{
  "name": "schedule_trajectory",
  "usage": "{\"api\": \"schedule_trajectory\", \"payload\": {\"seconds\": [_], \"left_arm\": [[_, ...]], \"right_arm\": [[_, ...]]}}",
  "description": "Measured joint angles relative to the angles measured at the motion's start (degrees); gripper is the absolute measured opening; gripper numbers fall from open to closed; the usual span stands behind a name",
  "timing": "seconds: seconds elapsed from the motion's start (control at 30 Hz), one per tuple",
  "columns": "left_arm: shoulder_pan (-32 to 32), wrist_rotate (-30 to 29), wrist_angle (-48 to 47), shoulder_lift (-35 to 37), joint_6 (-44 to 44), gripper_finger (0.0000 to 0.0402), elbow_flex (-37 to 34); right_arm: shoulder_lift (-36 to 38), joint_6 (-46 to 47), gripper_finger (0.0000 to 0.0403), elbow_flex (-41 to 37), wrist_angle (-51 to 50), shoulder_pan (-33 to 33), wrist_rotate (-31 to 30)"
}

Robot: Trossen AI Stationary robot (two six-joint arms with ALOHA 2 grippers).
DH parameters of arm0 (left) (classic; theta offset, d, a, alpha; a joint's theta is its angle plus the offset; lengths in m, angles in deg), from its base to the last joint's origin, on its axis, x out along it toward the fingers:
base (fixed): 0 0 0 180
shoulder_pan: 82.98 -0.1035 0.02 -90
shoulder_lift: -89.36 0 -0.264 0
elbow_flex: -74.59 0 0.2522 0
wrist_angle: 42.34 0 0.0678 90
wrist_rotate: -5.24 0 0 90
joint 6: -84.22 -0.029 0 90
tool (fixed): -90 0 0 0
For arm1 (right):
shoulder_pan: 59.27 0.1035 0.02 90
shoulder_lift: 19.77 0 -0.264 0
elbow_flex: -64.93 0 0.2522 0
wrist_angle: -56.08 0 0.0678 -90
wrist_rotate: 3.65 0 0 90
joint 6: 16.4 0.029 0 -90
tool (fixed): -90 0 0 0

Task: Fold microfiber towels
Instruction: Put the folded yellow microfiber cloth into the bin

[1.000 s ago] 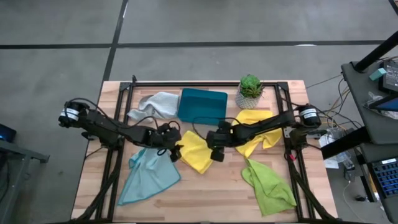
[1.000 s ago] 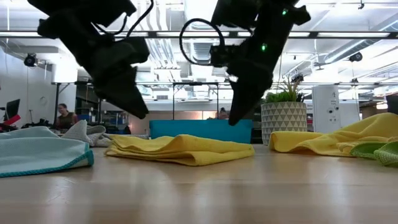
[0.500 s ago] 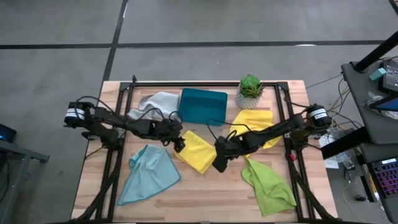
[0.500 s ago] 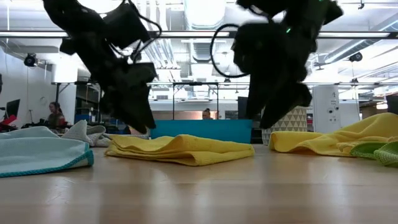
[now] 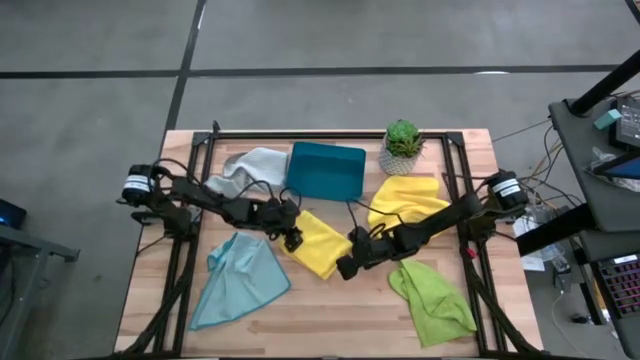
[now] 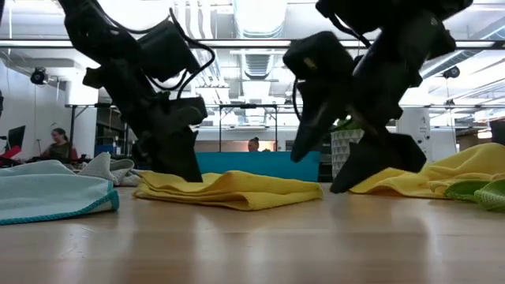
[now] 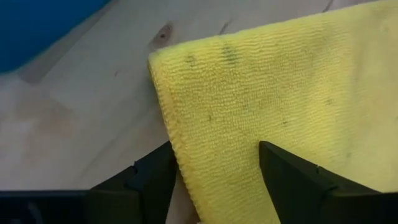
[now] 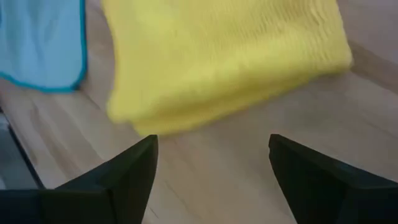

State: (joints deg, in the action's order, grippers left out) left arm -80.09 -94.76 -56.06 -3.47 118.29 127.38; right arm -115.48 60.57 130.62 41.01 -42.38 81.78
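1. The table (image 5: 150, 300) holds the towels apart: the blue towel (image 5: 238, 280) front left, grey towel (image 5: 248, 166) beside the tray (image 5: 325, 170), green towel (image 5: 432, 300) front right, a second yellow towel (image 5: 405, 198) near the plant (image 5: 402, 140).
2. The folded yellow towel (image 5: 318, 242) lies in the middle, its shape unchanged.
3. The right gripper (image 5: 345, 268) has swung from above the towel to its near corner and dropped low, fingers wide apart, holding nothing.
4. The left gripper (image 5: 292, 238) has settled at the towel's left edge, fingers (image 7: 149, 180) apart and straddling it (image 7: 261, 106).
5. Both look set for another fold.
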Motion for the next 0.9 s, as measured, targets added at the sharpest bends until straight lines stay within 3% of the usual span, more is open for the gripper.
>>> {"api": "schedule_trajectory", "payload": {"seconds": [0.17, 0.4, 0.6, 0.8, 0.9], "left_arm": [[1.7, 0.3, 0.6, 0.0, 0.0, 0.0152, 0.0], [4.3, 0.0, 1.3, 0.0, 0.2, 0.0099, -0.2], [6.2, -0.2, 2.7, -0.1, 0.3, 0.0067, -0.3], [7.8, -4.7, 3.0, -0.1, 0.9, 0.0011, -0.5], [8.5, -6.6, 4.1, 0.0, 1.6, 0.0005, -0.8]], "right_arm": [[-2.4, 2.1, 0.0295, -0.5, 4.3, 0.0, -4.9], [-7.9, 3.9, 0.0279, -0.4, 15.3, 0.0, -6.1], [-9.0, 2.8, 0.0196, -0.4, 16.6, -0.3, -6.8], [-8.0, -2.0, 0.0092, -0.6, 16.1, -0.2, -8.9], [-7.8, -5.1, 0.0042, -0.6, 16.0, -0.3, -9.3]]}}
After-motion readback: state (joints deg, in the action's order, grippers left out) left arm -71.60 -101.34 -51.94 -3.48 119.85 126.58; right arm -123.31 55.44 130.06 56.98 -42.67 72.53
